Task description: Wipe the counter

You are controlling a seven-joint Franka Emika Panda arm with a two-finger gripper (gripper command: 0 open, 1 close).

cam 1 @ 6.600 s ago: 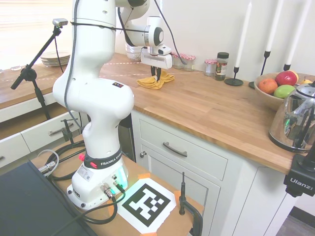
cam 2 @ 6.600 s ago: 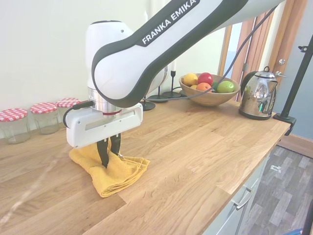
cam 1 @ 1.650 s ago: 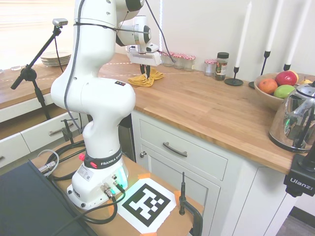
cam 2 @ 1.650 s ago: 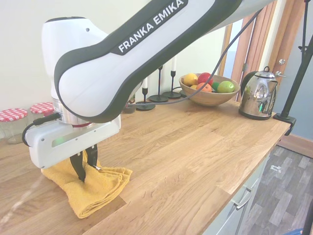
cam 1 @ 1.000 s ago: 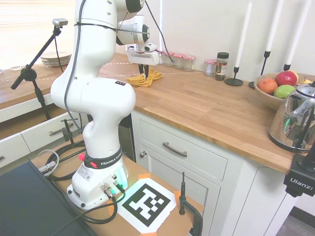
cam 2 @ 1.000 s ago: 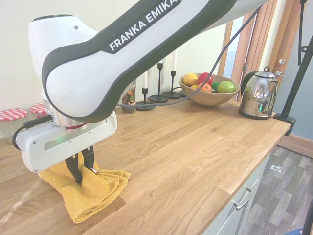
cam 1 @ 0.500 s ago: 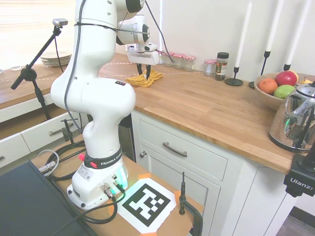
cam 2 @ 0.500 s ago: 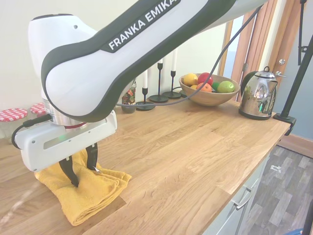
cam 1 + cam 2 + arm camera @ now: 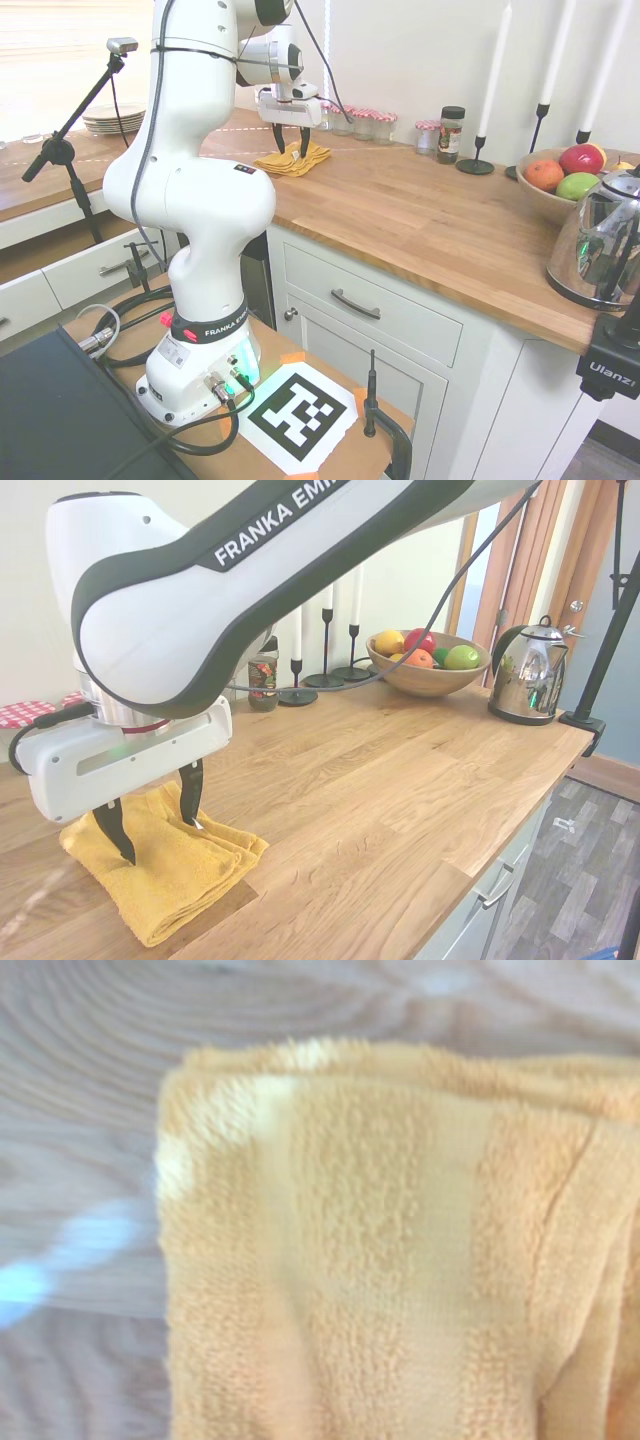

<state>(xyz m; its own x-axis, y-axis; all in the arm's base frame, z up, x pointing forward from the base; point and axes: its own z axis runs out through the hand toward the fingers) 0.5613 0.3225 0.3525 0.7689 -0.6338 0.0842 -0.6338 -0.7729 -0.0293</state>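
A folded yellow towel (image 9: 290, 160) lies flat on the wooden counter (image 9: 420, 215) near its back left part. My gripper (image 9: 290, 142) hangs just over the towel, open, with nothing between the fingers. In the second exterior view the two dark fingertips (image 9: 190, 798) stand wide apart above the towel (image 9: 175, 875), on the counter (image 9: 400, 780). The wrist view is filled by the towel's terry cloth (image 9: 400, 1260), with bare counter wood (image 9: 80, 1110) beside it.
Jars with red checked lids (image 9: 365, 122) and a spice jar (image 9: 452, 133) line the back wall. Candlesticks (image 9: 478, 150), a fruit bowl (image 9: 560, 185) and a steel kettle (image 9: 605, 245) stand further right. Stacked plates (image 9: 112, 120) sit on the far left counter.
The gripper, shut on the towel before, slid it leftward along the counter, then opened and rose a little. The towel now lies flatter.
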